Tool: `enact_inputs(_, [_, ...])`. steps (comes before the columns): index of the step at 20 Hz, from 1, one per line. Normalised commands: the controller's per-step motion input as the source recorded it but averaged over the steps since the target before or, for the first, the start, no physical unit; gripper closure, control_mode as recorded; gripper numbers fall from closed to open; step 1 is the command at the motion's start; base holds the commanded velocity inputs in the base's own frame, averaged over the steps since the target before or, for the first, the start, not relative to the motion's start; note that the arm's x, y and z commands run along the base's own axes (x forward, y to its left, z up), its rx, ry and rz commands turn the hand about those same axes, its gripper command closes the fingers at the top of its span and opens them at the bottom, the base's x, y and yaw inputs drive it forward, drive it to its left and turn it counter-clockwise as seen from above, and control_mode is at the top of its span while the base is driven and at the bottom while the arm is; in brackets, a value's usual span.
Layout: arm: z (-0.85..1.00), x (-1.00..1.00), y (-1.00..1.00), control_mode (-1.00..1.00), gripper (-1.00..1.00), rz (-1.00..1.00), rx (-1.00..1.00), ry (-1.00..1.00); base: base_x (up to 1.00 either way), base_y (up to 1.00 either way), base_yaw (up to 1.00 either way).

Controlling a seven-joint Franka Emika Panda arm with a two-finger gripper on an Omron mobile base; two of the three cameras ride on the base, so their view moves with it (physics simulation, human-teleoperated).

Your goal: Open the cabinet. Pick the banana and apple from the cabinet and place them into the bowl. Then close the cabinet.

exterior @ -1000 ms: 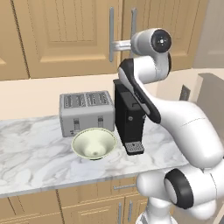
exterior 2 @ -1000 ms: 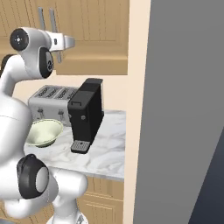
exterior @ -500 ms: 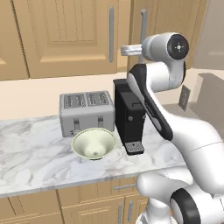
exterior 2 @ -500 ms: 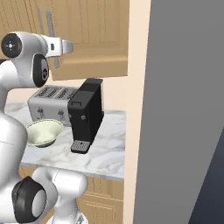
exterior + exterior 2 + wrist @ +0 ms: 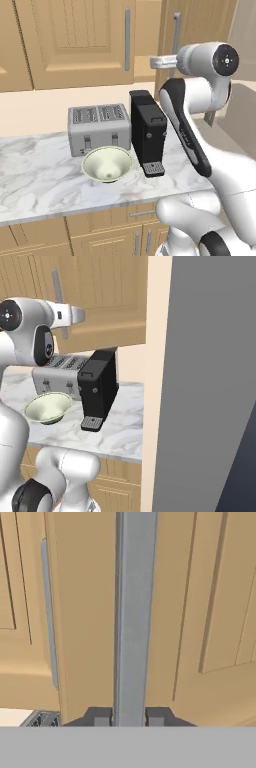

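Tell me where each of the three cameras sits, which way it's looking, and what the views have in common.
Left base view: behind the arm to its left, looking over the counter at toaster, bowl, coffee machine and cabinet; the arm rises lower right.
Right base view: behind to its right, same counter; the arm rises lower left.
Hand view: on the hand, facing the door's handle between the gripper tips.
Both base views share toaster, bowl, coffee machine.

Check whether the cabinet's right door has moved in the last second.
Yes. In the left base view the right door has swung out from the cabinet toward the robot, its handle drifting right of the left door's handle, pulled by the pincer.
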Motion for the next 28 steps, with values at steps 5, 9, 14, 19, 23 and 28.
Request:
enact_inputs(5, [0.00, -0.54, -0.18, -1.00, 1.00, 0.00, 0.00, 0.00, 0.00, 0.00, 0.00])
enact_inputs(9, [0.00, -0.57, -0.19, -1.00, 1.00, 0.00, 0.00, 0.00, 0.00, 0.00, 0.00])
enact_inputs(14, [0.00, -0.60, -0.19, -1.00, 1.00, 0.00, 0.00, 0.00, 0.00, 0.00, 0.00])
enact_inputs(19, [0.00, -0.62, -0.19, -1.00, 1.00, 0.00, 0.00, 0.00, 0.00, 0.00, 0.00])
enact_inputs(23, [0.00, -0.63, -0.18, -1.00, 1.00, 0.00, 0.00, 0.00, 0.00, 0.00, 0.00])
enact_inputs(28, [0.00, -0.56, -0.01, -1.00, 1.00, 0.00, 0.00, -0.01, 0.00, 0.00, 0.00])
